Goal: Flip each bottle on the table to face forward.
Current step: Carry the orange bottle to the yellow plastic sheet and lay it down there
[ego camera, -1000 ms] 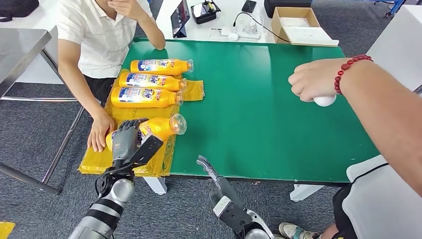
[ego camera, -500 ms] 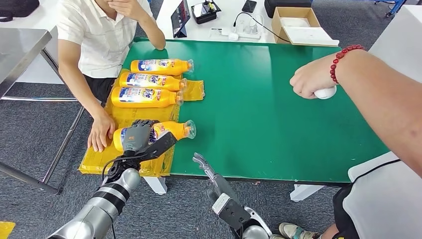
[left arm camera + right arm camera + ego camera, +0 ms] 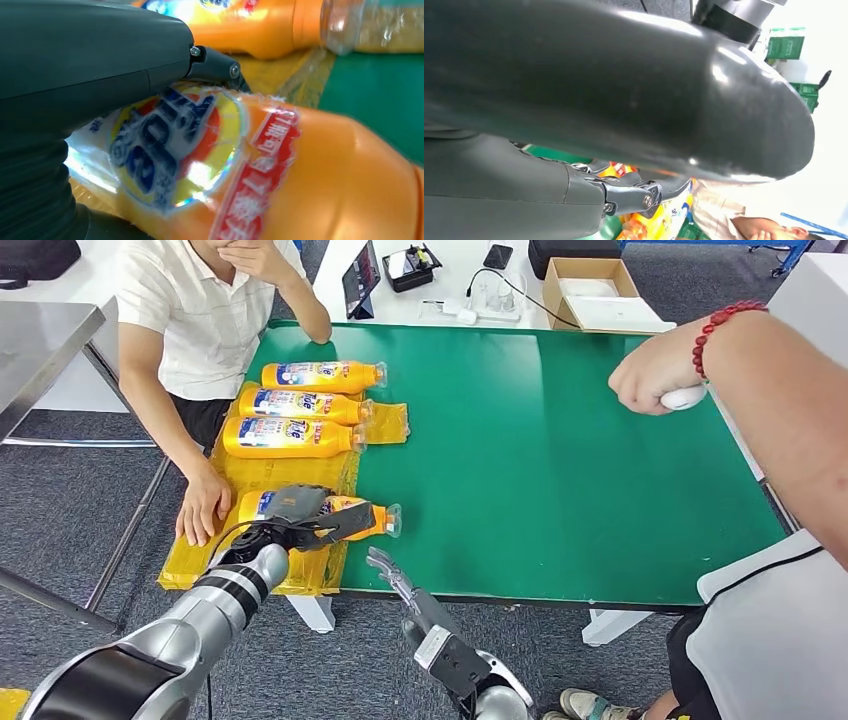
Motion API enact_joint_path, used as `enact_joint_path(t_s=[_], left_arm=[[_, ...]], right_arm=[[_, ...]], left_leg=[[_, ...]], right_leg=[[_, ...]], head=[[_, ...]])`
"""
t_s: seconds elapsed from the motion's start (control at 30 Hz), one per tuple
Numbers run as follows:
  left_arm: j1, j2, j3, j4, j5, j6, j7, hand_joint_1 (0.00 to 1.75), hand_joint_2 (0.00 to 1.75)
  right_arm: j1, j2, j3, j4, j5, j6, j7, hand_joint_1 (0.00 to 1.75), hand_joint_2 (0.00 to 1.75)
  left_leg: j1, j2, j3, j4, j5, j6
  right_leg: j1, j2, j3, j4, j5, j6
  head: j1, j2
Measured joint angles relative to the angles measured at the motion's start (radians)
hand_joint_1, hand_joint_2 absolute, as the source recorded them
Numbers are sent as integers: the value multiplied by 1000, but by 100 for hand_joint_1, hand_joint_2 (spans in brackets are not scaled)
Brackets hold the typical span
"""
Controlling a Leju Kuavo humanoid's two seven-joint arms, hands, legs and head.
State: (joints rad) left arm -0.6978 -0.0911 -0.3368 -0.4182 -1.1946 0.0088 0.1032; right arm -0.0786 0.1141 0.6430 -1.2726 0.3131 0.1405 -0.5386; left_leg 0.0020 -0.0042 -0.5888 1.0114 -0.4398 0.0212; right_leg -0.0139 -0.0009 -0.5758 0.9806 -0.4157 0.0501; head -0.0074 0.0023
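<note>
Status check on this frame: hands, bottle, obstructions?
Left robot hand gripping nearest bottle, label up. Right robot hand open, above table edge. Person's hand resting beside the bottle.

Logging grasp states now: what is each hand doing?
Left hand: holding a bottle.
Right hand: open, holding nothing.

The left arm [image 3: 190, 625] is a silver tube banded with black rings near the wrist, a thin black cable looping beside it at lower left of the head view. Its left hand [image 3: 300, 512] is dark grey — glossy shells, small silver screws at the hinges, a ribbed cover. The right hand [image 3: 400, 585], bottom centre, is grey too.
</note>
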Motion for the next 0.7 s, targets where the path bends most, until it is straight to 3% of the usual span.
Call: enact_joint_path(t_s=[0.13,0.33,0.43,0.5,0.57,0.63,0.7], left_arm=[[-29,-1,-3,28,-12,-58,16,0,175],[-71,-10,-10,56,-6,-142,37,0,175],[-73,-21,-10,57,43,-140,-19,0,175],[-65,-28,3,51,129,-145,-127,0,175],[-32,-37,23,19,261,-159,-288,0,175],[31,-41,33,-51,428,-182,-438,0,175],[110,-38,32,-156,592,-197,-510,0,175]], right_arm=[[-14,7,3,25,-6,-3,-6,0,175],[-41,27,12,73,-9,-9,-17,0,175],[-43,27,12,86,-9,-20,-21,0,175],[-41,26,12,92,-7,-29,-24,0,175],[-37,24,12,96,-6,-41,-33,0,175],[-29,19,11,98,-7,-54,-42,0,175],[-19,13,10,99,-9,-63,-48,0,175]], left_leg=[[0,0,1,0,0,0],[0,0,1,0,0,0],[0,-1,1,0,0,0],[0,-1,0,0,0,0],[-1,-1,-1,0,0,0],[-1,0,-1,0,0,0],[-1,0,-3,0,0,0]], right_leg=[[0,0,1,0,0,0],[0,0,1,0,0,0],[0,0,1,0,0,0],[0,0,1,0,0,0],[-1,0,0,0,0,0],[-1,0,-1,0,0,0],[-1,1,-2,0,0,0]], head=[[0,0],[0,0],[0,0],[0,0],[0,0],[0,0],[0,0]])
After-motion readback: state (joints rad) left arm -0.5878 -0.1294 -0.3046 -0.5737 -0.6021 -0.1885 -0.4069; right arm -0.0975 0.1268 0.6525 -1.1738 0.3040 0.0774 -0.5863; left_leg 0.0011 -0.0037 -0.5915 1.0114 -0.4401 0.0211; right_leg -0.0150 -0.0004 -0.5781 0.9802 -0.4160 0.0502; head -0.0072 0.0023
